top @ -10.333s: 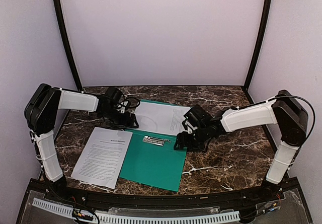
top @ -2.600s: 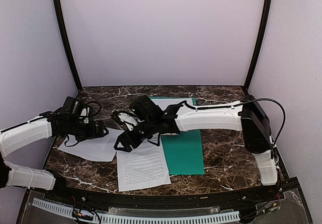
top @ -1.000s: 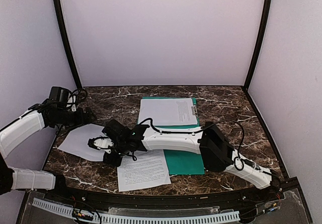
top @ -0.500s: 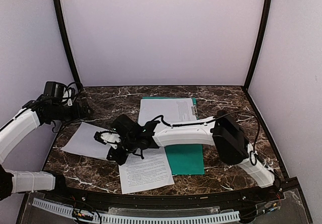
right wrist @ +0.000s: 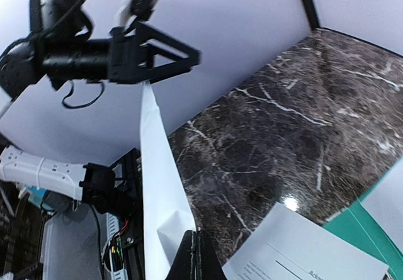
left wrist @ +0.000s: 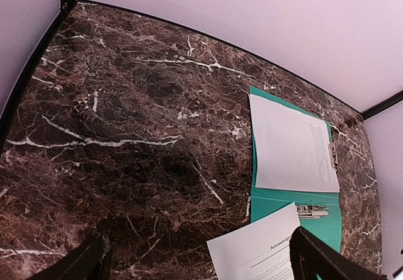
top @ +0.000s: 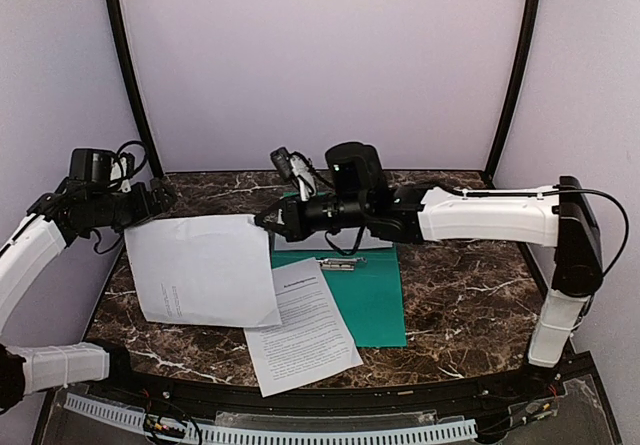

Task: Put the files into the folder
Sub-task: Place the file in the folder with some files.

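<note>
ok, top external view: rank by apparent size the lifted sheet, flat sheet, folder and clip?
1. lifted sheet, though it's raised nearer the camera, which inflates it.
2-3. flat sheet and folder: unsure, the folder is partly covered.
4. clip.

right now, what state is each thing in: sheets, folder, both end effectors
lifted sheet: off the table, corner pinched by right end effector
right end effector: shut on lifted sheet
left end effector: open, empty
near sheet: flat, partly overlapping folder
folder: open, flat on table
far sheet: flat on folder
</note>
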Available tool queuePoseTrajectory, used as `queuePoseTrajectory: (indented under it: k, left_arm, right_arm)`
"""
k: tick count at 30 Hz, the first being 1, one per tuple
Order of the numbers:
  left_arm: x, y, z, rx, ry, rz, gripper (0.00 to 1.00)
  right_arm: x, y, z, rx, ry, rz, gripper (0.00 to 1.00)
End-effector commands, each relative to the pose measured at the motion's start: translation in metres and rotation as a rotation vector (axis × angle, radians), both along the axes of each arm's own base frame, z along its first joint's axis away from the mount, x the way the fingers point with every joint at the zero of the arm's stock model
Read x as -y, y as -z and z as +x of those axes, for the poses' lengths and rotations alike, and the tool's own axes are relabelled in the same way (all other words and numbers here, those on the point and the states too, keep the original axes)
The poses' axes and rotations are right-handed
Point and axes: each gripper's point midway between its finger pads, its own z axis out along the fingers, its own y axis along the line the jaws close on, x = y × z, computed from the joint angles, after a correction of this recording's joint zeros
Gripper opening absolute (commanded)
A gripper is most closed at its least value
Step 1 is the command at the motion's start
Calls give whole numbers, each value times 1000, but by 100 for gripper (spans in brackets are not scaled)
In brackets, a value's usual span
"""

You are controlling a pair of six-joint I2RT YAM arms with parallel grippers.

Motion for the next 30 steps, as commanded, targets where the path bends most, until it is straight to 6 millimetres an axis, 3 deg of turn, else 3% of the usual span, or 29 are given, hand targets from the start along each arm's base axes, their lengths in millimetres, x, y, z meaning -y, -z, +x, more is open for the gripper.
queuePoseTrajectory:
  k: [1, 6, 10, 15, 19, 25, 30]
  left_arm:
    - [8, 9, 0, -12, 31, -47, 99]
    - [11, 17, 1, -15, 56, -43, 99]
    - [21, 35, 0, -60, 104, -68, 99]
    - [38, 60, -5, -114, 182, -111, 99]
    - [55, 77, -15, -150, 263, -91, 97]
    - [90, 102, -28, -222, 374, -43, 96]
    - [107, 128, -32, -323, 438, -15, 95]
  right_arm:
    - [54, 42, 33, -198, 253, -83, 0]
    - [132, 98, 36, -323, 468, -222, 0]
    - [197, 137, 20, -381, 641, -366, 0]
    - [264, 165, -12, -468, 792, -462, 0]
    - [316, 175, -33, -513, 933, -510, 0]
    - [367, 188, -54, -551, 1084, -627, 0]
    - [385, 194, -60, -543, 1132, -776, 0]
